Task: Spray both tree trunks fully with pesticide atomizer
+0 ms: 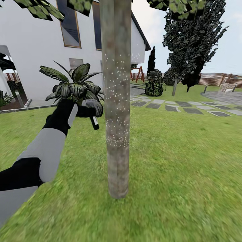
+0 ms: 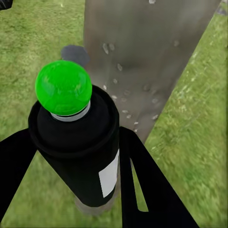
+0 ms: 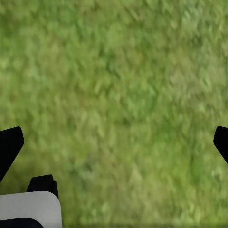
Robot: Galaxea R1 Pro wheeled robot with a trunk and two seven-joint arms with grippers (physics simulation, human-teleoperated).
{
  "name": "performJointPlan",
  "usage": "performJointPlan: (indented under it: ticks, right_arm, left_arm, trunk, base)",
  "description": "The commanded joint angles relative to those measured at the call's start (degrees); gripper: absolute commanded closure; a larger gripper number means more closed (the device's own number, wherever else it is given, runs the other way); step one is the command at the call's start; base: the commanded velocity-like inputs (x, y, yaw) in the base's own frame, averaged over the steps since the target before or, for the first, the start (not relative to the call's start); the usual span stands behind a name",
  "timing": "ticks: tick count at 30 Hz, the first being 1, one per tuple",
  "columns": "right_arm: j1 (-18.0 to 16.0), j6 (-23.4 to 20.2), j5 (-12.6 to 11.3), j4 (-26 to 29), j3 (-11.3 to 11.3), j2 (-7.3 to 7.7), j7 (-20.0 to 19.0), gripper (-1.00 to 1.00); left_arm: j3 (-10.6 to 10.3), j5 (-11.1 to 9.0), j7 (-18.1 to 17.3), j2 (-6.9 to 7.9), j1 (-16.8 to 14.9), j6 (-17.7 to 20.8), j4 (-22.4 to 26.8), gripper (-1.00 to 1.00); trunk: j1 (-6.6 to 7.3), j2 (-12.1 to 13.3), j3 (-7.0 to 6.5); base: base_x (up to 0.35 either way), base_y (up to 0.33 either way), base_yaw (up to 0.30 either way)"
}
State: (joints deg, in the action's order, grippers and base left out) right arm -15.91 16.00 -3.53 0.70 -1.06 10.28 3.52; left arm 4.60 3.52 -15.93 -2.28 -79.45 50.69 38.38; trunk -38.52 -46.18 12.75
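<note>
A thick grey-brown tree trunk (image 1: 116, 101) rises from the grass right in front of me, and white spray specks dot its middle stretch. My left gripper (image 1: 90, 111) is just beside the trunk at mid height, shut on the pesticide atomizer (image 1: 95, 123). In the left wrist view the atomizer (image 2: 78, 156) is a black bottle with a white label, and its cap shows bright green. It sits between the black fingers (image 2: 142, 185) and faces the speckled trunk (image 2: 142, 61). My right gripper (image 3: 116, 142) hangs open over bare grass with nothing between its fingers.
A low palm-like plant (image 1: 75, 84) stands behind my left hand, against the white house (image 1: 33, 43). Stepping stones (image 1: 181, 107) lead right toward a paved patio (image 1: 225, 95). Dark cone-shaped trees (image 1: 191, 40) and a slat fence (image 1: 215, 80) lie beyond. Open lawn (image 1: 188, 168) spreads to the right.
</note>
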Motion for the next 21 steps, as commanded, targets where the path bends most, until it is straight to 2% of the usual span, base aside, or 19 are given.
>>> performJointPlan:
  ticks: [1, 7, 11, 15, 21]
  right_arm:
    - [0.0, 0.0, 0.01, 0.0, 0.0, 0.0, 0.0, -1.0]
    - [0.0, -0.02, -0.01, 0.0, 0.0, 0.0, 0.0, -1.0]
    - [0.0, -0.08, 0.0, 0.0, 0.0, 0.0, 0.0, -1.0]
    - [0.0, -0.09, 0.01, 0.0, 0.0, 0.0, 0.0, -1.0]
    - [0.0, -0.09, 0.01, 0.0, 0.0, 0.0, 0.0, -1.0]
  left_arm:
    - [-0.03, 0.08, 0.12, 0.0, -0.41, 0.06, 0.0, 1.0]
    - [-0.03, 0.04, 0.18, -0.01, -5.66, 4.76, -0.05, 1.0]
    - [-0.03, 0.07, 0.17, -0.01, -8.43, 5.2, -0.11, 1.0]
    - [-0.03, 0.06, 0.11, -0.07, -13.56, 5.42, -0.62, 1.0]
    - [-0.03, 0.0, 0.06, -0.43, -16.14, 5.47, -0.74, 1.0]
  trunk:
    - [0.0, 0.0, 0.0]
    - [0.0, 0.0, 0.0]
    - [0.0, 0.0, 0.0]
    - [0.0, 0.0, 0.0]
    - [0.0, 0.0, 0.0]
  base:
    - [0.0, 0.0, 0.0]
    - [0.0, 0.0, 0.0]
    - [0.0, 0.0, 0.0]
    - [0.0, 0.0, 0.0]
    - [0.0, 0.0, 0.0]
